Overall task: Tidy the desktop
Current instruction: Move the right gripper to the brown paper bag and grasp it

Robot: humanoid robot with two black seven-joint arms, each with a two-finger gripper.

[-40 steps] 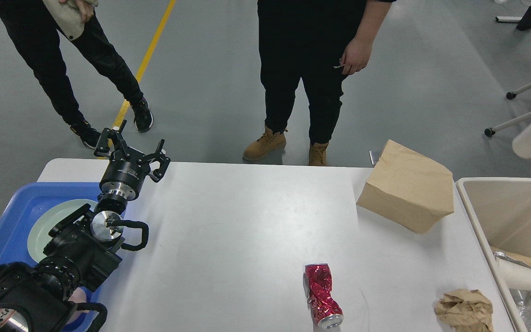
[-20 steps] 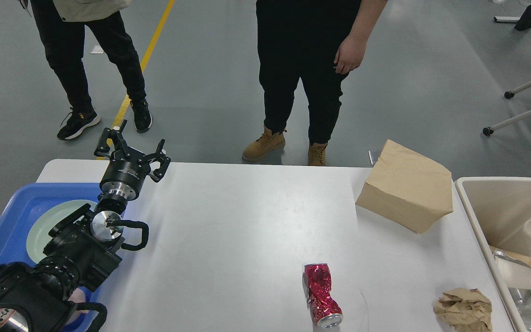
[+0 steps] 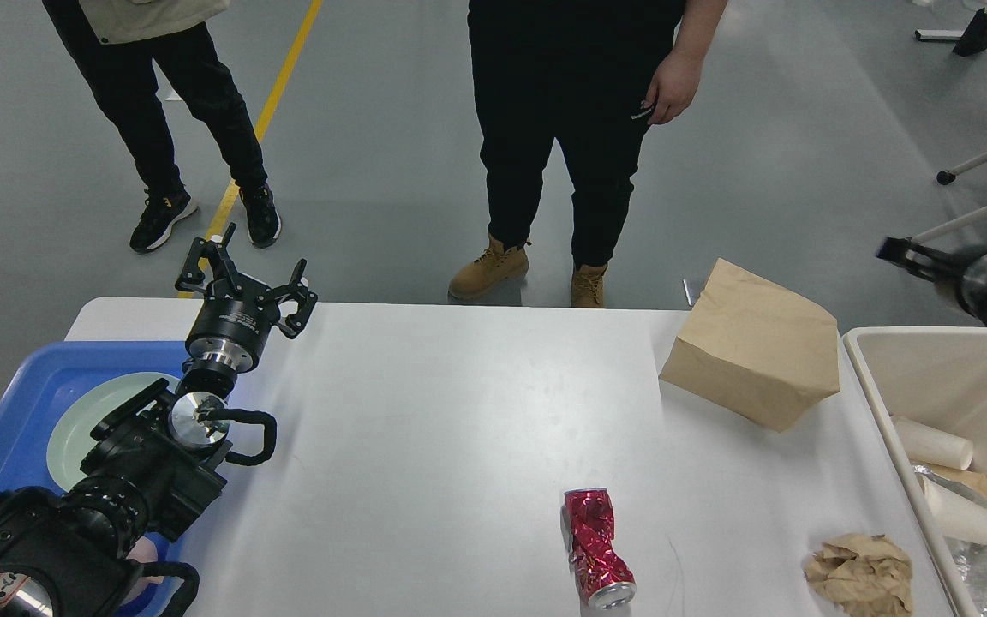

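The white desktop [image 3: 459,411] holds a crushed red can [image 3: 596,548] at the front, a brown paper bag [image 3: 755,343] at the back right and a crumpled brown paper wad [image 3: 862,574] at the front right. My left gripper [image 3: 245,278] is open and empty above the table's back left corner. My right gripper [image 3: 909,255] shows dark and blurred at the right edge, above the beige bin [image 3: 939,377]; its fingers cannot be told apart.
The bin holds white paper cups [image 3: 932,443] and other waste. A blue tray [image 3: 22,394] with a pale green plate [image 3: 86,416] sits at the left under my left arm. Two people stand beyond the table's far edge.
A white paper cup that was in the air at the right has dropped into the bin and now lies there. My right gripper has come into view above the bin. The left arm has not moved.
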